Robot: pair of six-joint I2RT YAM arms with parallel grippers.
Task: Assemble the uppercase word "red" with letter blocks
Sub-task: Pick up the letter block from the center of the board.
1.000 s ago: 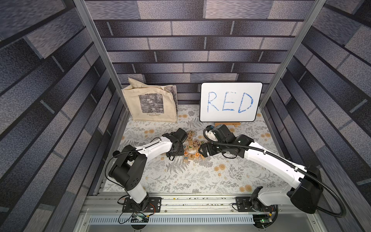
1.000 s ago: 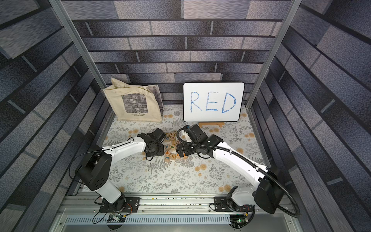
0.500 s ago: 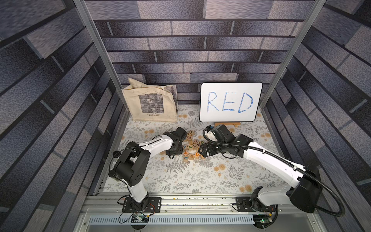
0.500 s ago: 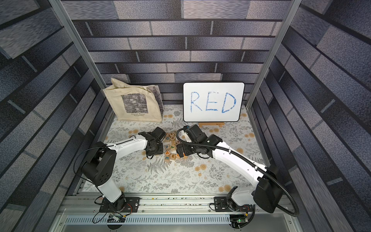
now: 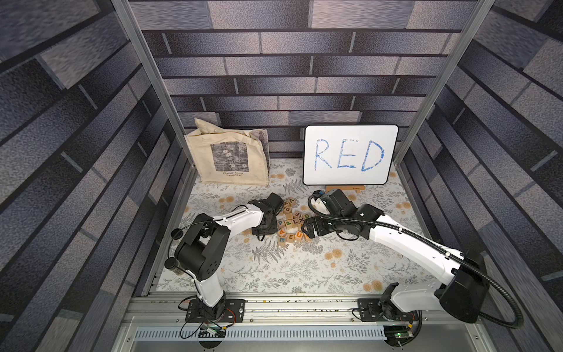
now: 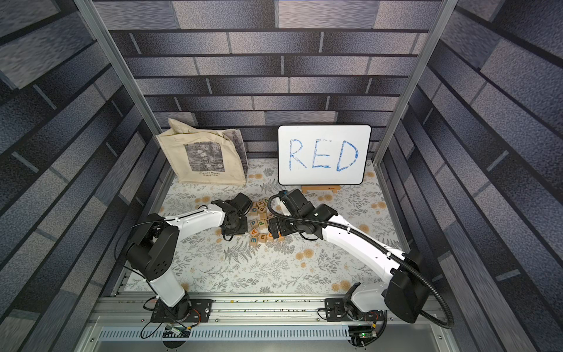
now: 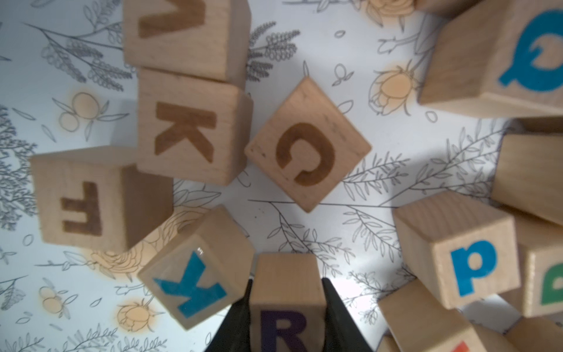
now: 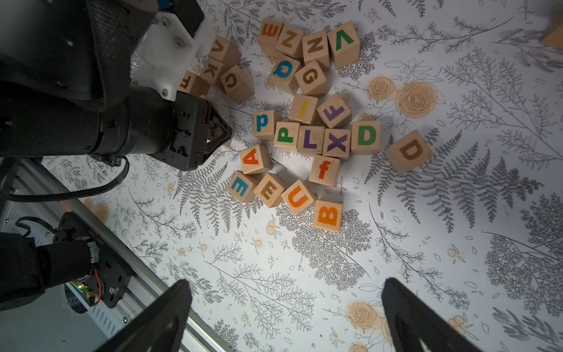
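Observation:
A pale wooden letter block with a purple R (image 7: 286,307) sits between the black fingers of my left gripper (image 7: 286,285), which is shut on it. This gripper (image 5: 268,228) is at the left edge of the pile of letter blocks (image 5: 292,225), low over the mat. In the right wrist view the pile holds an orange-red E block (image 8: 269,30) lying sideways, a brown E block (image 8: 269,189), and a brown D block (image 8: 409,151) set a little apart. My right gripper (image 8: 286,307) is open and holds nothing; it hovers at the pile's right side (image 5: 307,229).
A green D block (image 8: 367,135) adjoins a purple X block (image 8: 336,143). A blue K block (image 7: 192,286) touches my left finger. A cloth tote bag (image 5: 231,158) and a whiteboard reading RED (image 5: 350,155) stand at the back. A metal rail (image 5: 274,307) runs along the front.
My left gripper has closed on the purple R block, and the left arm's elbow has swung a little inward. The right arm has stayed put.

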